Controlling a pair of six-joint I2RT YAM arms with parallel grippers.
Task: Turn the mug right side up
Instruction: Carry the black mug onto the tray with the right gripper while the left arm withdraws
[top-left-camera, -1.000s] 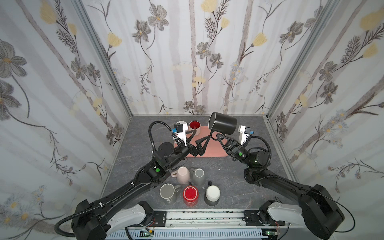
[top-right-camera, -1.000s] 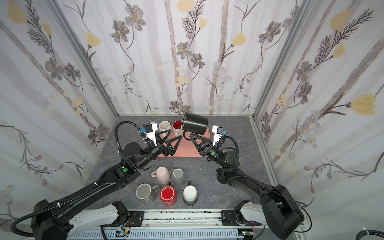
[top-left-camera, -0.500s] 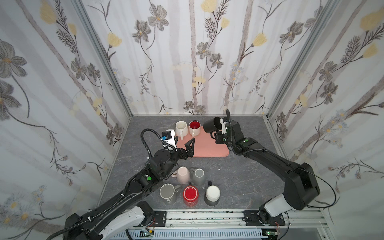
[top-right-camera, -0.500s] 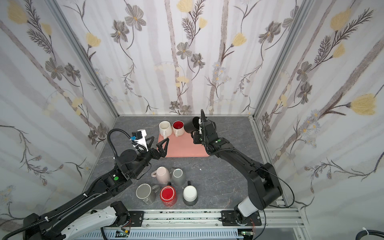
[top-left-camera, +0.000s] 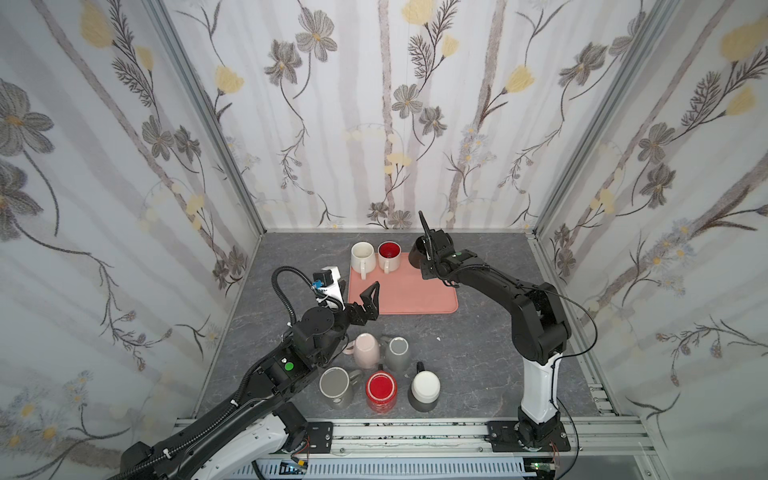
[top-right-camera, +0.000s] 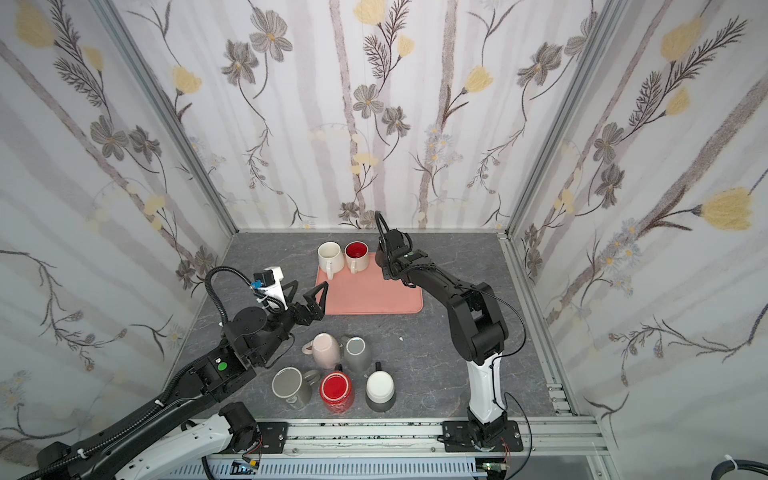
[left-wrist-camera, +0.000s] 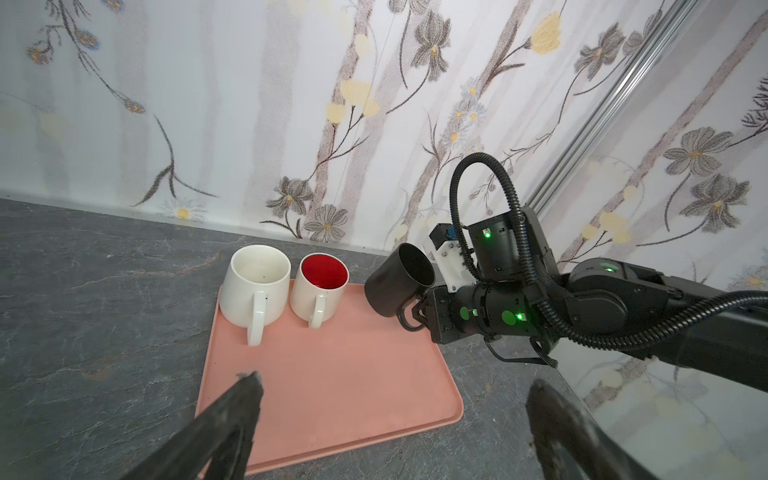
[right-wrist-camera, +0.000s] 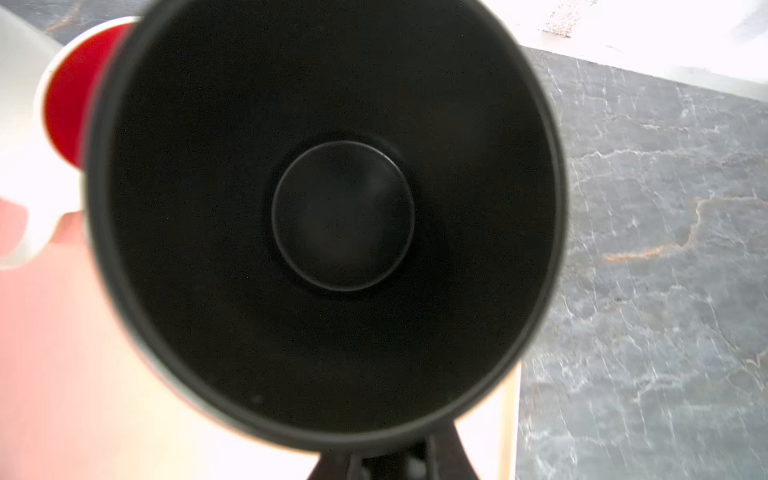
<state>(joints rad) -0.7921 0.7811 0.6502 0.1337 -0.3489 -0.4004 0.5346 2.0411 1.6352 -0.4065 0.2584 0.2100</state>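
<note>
Two white ceramic mugs (top-left-camera: 362, 254) stand at the pink flat tray's (top-left-camera: 403, 291) back, the black mug (top-left-camera: 415, 254) right of them. Five mixed mugs (top-left-camera: 380, 384) are before the tray.

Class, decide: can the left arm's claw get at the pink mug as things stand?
Probably yes: the left claw is open and empty, and the pink mug sits close by with nothing over it.

1. Our left arm stretches forward, low over the table (top-right-camera: 436, 332). The left gripper (top-right-camera: 311, 285) has its jaws spread wide and holds nothing.
2. Our right arm reaches toward the table's far edge. The right gripper (left-wrist-camera: 417, 311) is clamped on the handle of the black mug (left-wrist-camera: 395, 286).
</note>
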